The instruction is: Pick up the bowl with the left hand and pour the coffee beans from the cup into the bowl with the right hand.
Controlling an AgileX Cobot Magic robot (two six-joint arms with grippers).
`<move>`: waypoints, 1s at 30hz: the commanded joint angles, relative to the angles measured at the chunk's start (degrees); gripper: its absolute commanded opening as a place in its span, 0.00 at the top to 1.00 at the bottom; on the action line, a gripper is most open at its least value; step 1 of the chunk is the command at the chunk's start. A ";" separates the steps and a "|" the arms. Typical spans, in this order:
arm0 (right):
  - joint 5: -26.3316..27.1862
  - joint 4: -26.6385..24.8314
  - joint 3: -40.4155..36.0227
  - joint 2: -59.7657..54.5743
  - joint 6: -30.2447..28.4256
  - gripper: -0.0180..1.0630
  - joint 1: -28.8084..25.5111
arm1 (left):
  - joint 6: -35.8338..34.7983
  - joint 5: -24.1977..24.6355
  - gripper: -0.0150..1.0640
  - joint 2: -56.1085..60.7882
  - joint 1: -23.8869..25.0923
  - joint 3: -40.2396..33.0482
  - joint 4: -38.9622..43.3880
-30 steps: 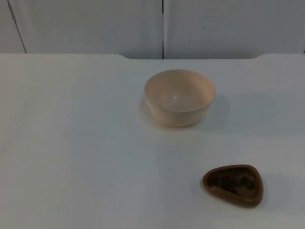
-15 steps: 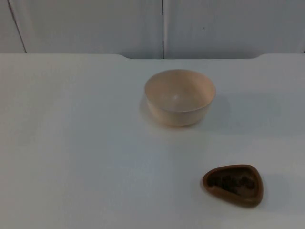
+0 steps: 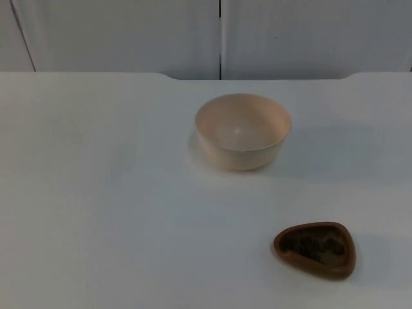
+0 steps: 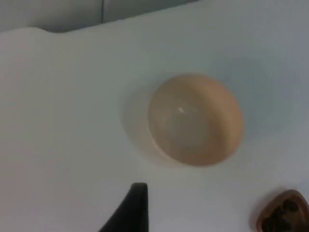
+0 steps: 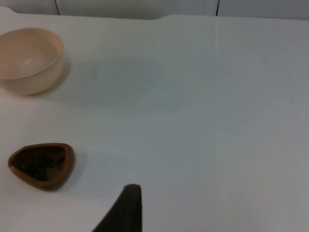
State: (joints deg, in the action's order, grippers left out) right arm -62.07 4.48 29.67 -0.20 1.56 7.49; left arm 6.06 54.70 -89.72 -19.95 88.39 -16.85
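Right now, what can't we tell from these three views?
- Cup contents: dark mass in the top view, single beans too blurred to count.
- Cup in the left wrist view: cut off by the picture's edge.
- Left gripper's jaws: one fingertip shows, open or shut unknown.
- Right gripper's jaws: same, one fingertip.
- Bowl looks empty; its underside is out of sight.

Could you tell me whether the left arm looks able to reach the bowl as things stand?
Probably yes: the bowl stands upright and alone on the table, the cup well apart from it.

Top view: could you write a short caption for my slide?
Empty beige bowl near the wall and a brown cup of coffee beans stand apart on the white table.
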 commanded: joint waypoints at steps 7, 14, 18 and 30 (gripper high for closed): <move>0.30 0.12 -0.19 0.20 -0.05 0.01 -0.40 | -5.32 0.80 0.05 -8.63 -7.09 6.47 4.68; 0.30 0.12 -0.19 0.20 -0.05 0.01 -0.40 | -7.06 1.06 0.05 -13.88 -10.99 9.99 7.07; 0.30 0.12 -0.19 0.20 -0.05 0.01 -0.40 | -7.06 1.06 0.05 -14.76 -11.31 10.13 7.17; 0.30 0.12 -0.19 0.20 -0.05 0.01 -0.40 | -1.09 0.33 0.05 -14.90 -11.31 10.13 6.68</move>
State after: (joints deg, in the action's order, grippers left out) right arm -62.07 4.48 29.67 -0.20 1.56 7.49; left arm 3.28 55.44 -104.75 -30.96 98.11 -10.03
